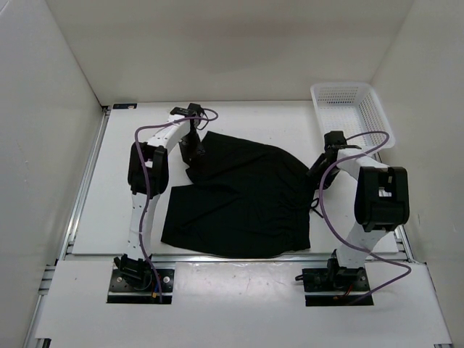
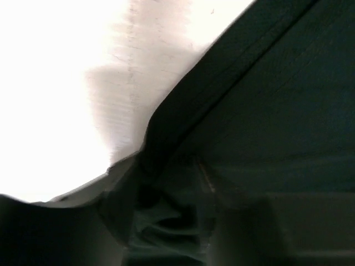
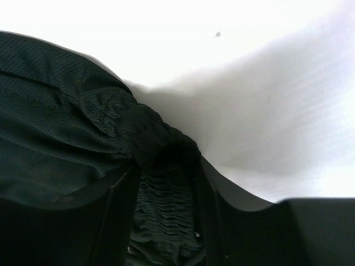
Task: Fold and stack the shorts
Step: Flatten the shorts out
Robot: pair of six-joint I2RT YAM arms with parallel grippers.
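Note:
The black shorts (image 1: 239, 196) lie spread on the white table, partly folded over themselves. My left gripper (image 1: 193, 151) is at their far left corner, closing on a leg hem; the left wrist view shows bunched dark fabric (image 2: 166, 221) between the fingers. My right gripper (image 1: 316, 171) is at their right edge, closing on the gathered elastic waistband (image 3: 163, 205), which fills the gap between its fingers. The shorts' fabric (image 3: 61, 127) stretches off to the left in the right wrist view.
A white plastic basket (image 1: 350, 112) stands at the far right of the table. White walls enclose the table on three sides. The arm bases (image 1: 141, 279) sit at the near edge.

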